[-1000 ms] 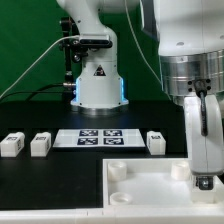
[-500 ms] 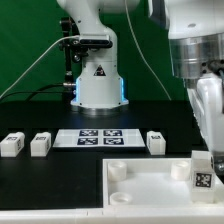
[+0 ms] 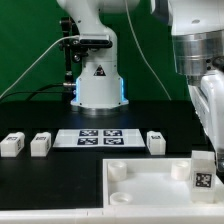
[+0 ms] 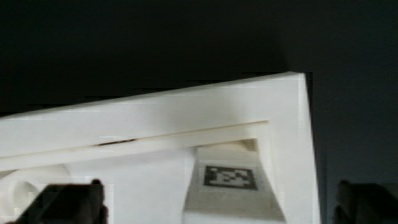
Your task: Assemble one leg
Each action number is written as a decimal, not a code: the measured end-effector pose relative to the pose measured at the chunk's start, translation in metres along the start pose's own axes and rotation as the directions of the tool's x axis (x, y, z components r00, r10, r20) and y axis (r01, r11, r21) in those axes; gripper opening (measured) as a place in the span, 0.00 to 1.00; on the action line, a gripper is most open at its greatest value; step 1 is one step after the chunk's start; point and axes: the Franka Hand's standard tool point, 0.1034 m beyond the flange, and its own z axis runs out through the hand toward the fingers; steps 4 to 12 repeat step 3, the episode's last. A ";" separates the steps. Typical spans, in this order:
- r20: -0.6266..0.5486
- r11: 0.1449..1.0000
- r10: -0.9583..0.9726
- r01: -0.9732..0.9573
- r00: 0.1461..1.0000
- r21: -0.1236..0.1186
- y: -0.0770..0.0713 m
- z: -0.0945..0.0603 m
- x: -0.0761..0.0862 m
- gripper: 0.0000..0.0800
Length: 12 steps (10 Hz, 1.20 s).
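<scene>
Below the hand (image 4: 214,205), the leg (image 3: 201,171)

A green backdrop (image 3: 25,40) hung behind the scene. The tabletop (image 3: 45,180) was black and matte. Even light fell across it without hard shadows.

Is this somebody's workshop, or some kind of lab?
Most likely a robotics lab: a robot arm base stands on a black table, a marker board lies before it, and a green backdrop hangs behind.
</scene>
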 end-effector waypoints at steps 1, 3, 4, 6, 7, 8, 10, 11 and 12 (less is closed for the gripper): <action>0.000 1.000 0.000 0.000 1.000 0.000 0.000 0.000 0.000 0.81; 0.000 1.000 -0.001 0.001 1.000 0.000 0.000 0.000 0.000 0.81; 0.000 1.000 -0.001 0.001 1.000 0.000 0.000 0.000 0.000 0.81; 0.000 1.000 -0.001 0.001 1.000 0.000 0.000 0.000 0.000 0.81; 0.000 1.000 -0.001 0.001 1.000 0.000 0.000 0.000 0.000 0.81; 0.000 1.000 -0.001 0.001 1.000 0.000 0.000 0.000 0.000 0.81; 0.000 1.000 -0.001 0.001 1.000 0.000 0.000 0.000 0.000 0.81; 0.000 1.000 -0.001 0.001 1.000 0.000 0.000 0.000 0.000 0.81; 0.000 1.000 -0.001 0.001 1.000 0.000 0.000 0.000 0.000 0.81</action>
